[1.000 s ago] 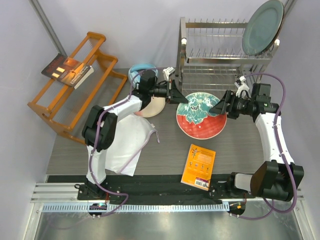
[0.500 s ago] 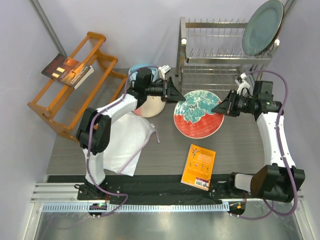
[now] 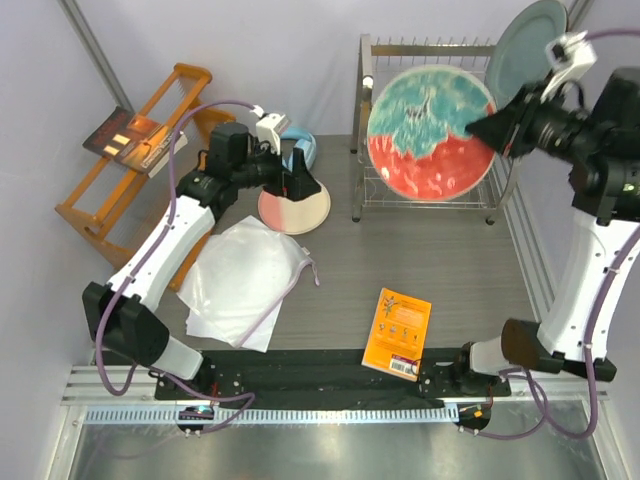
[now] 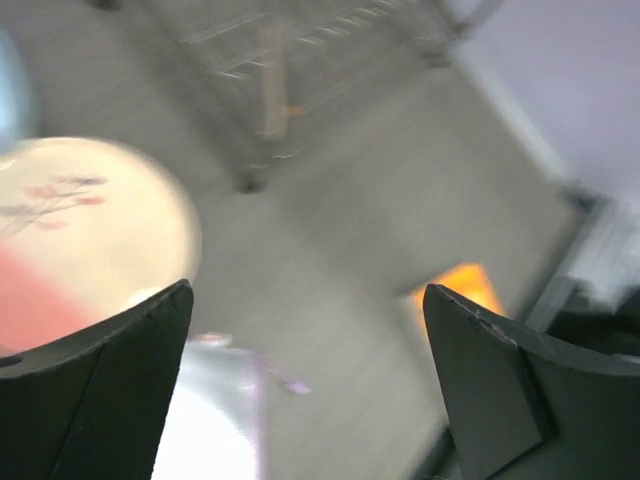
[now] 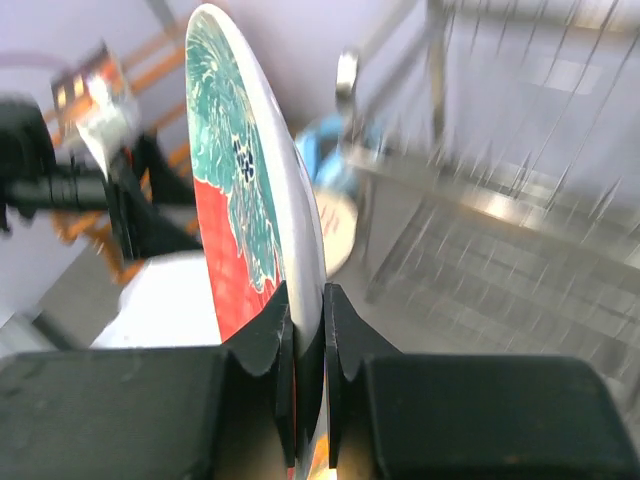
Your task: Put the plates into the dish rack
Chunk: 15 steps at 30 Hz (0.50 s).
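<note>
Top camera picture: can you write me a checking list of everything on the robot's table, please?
Surface: grey table, bare in the middle.
Job's things: teal-and-red plate held up in front of the dish rack; grey-green plate standing in its upper tier; pink-and-cream plate flat on the table.
Clutter: light blue headphones, white bag, orange booklet, orange wooden rack with a book on it.
Grippers: left gripper open, holding nothing, by the pink-and-cream plate; right gripper shut on the teal-and-red plate's rim.
Cables: purple cables loop along both arms.
Surroundings: pale walls; metal rail at the near edge.
</note>
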Tool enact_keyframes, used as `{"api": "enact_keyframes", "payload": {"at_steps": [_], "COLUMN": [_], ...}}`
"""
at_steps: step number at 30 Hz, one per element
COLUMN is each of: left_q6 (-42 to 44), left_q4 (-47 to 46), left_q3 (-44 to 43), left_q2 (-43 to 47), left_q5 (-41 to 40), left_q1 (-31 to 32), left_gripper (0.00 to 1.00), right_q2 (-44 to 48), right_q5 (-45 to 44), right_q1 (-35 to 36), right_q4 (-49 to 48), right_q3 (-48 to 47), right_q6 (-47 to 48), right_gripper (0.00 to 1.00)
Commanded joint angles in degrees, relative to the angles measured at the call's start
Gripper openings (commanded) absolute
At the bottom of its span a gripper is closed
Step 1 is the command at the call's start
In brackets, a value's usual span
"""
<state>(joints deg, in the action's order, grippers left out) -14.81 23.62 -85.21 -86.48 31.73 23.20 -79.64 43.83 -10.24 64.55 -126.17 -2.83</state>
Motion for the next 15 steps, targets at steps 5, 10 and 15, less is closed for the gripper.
{"api": "enact_keyframes", "payload": {"at_steps": [5,10,15], "left_q6": [11.8,11.6,9.7], "left_q4": [9.4,6.8,7.9], "left_q3": [-0.2,1.3,2.7], "left_q2": [-2.4,-2.3,-3.4], "left_q5": [-43.9,-44.8,-37.4], "left_q1": [1.4,1.3,1.3], "left_gripper": [0.99,0.99,1.00], "right_q2": [-10.5,-12.5,-20.2], "right_q5": [-28.3,-42.0,-49.3], "right_q1": [-0.6,-0.5,-0.5], "right_q4": [-35.6,-53.6,-53.1], "right_q3": [-17.0,-10.6,-20.6], "right_q6": [-8.1,-7.3,-3.2], "right_gripper": [0.01,0.01,0.01]}}
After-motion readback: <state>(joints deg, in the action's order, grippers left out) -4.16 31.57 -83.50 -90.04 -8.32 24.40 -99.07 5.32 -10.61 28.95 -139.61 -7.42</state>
